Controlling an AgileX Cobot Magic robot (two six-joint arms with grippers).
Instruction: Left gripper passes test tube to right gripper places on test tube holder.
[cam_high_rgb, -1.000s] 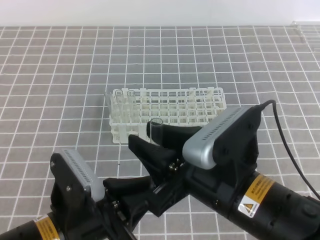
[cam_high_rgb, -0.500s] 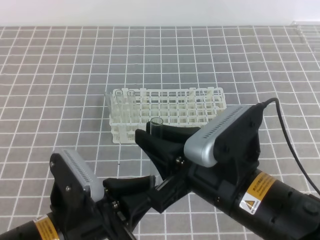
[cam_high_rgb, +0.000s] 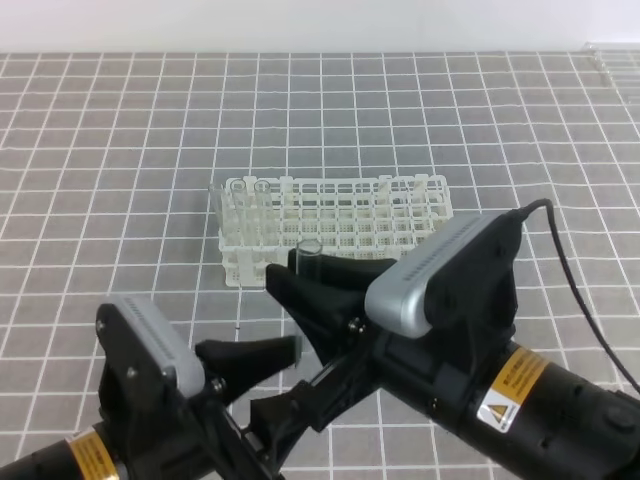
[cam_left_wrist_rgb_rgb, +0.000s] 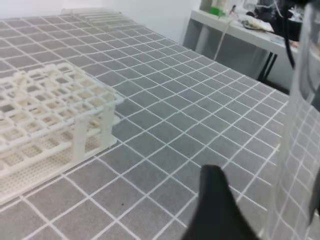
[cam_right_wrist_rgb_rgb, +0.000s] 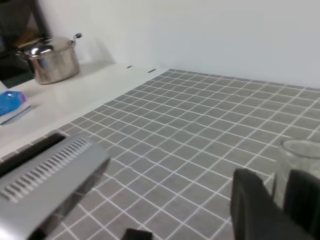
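Since a second ago, left pincer (cam_high_rgb: 272, 378) has spread its jaws wide, releasing the test tube (cam_high_rgb: 303, 277). Right pincer (cam_high_rgb: 312, 283) is clamped on it, upright, just short of the test tube holder (cam_high_rgb: 335, 220). Slippery glass could tilt and miss a hole.

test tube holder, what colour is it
White, the test tube holder; clearest in the exterior high view.

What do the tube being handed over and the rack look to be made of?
The test tube: clear and glossy, with the grid showing straight through it, so probably glass, though clear plastic cannot be ruled out. The test tube holder: opaque white, matte, a moulded lattice of square holes, most likely plastic.
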